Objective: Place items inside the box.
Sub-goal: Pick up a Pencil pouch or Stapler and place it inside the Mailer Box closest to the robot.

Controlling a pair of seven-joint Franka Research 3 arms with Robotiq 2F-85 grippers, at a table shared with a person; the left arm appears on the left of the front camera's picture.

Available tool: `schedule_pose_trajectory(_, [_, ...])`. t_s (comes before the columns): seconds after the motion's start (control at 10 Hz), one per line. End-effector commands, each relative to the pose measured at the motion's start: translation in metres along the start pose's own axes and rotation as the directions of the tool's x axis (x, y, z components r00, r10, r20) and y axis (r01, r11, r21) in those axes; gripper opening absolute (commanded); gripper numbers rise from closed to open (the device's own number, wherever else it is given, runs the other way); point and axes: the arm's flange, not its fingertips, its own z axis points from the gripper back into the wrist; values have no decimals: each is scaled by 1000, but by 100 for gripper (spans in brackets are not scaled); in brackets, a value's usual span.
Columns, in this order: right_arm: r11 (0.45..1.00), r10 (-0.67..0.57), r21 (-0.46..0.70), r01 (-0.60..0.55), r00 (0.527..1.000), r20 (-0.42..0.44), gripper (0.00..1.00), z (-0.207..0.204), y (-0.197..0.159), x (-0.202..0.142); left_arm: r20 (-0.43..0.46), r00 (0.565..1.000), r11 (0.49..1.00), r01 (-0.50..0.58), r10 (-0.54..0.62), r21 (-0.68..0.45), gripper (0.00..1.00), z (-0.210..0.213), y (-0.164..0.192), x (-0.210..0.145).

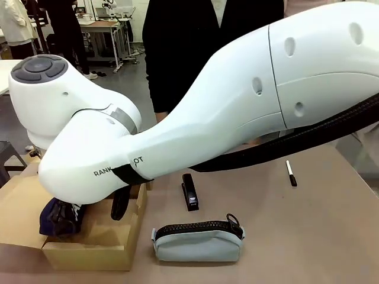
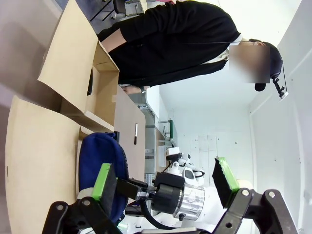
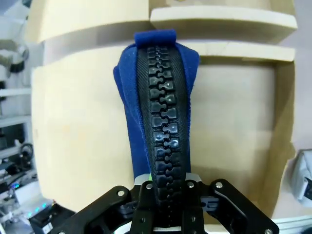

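pale brown tabletop (image 1: 284, 236) with a person (image 1: 201, 47) in black standing at its far side. right arm (image 1: 237, 112) reaches from the picture's right across the middle to the left side, its forearm sloping downward and its wrist bent down over an open cardboard box (image 1: 89, 251). right gripper (image 3: 163, 195), seen in its own wrist view, points down into the box with jaws clamped narrow on the zipper edge of the navy blue pouch (image 3: 156, 97); the pouch hangs lengthwise from the fingers above the box floor, and whether its far end touches the cardboard cannot be told. in the front view the pouch (image 1: 59, 216) sits within the box's left part. left gripper (image 2: 163, 178) hovers beside the box, jaws wide and holding nothing, green pads (image 2: 103, 179) well apart. on the table right of the box lie a black stapler (image 1: 189, 192), a grey-blue pouch (image 1: 198, 239) nearer the robot, and a marker (image 1: 291, 173) farther right.
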Motion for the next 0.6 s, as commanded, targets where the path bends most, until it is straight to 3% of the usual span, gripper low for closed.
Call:
schedule_pose_trajectory(0.0, [996, 36, -75, -41, 996, -76, 7, 3, -6, 2, 6, 1000, 1000, 18, -18, -21, 100, 0, 0, -2])
schedule_pose_trajectory(0.5, [992, 18, -125, -22, 999, -34, 7, -35, -25, 9, 6, 1000, 1000, 18, -18, -21, 100, 0, 0, -2])
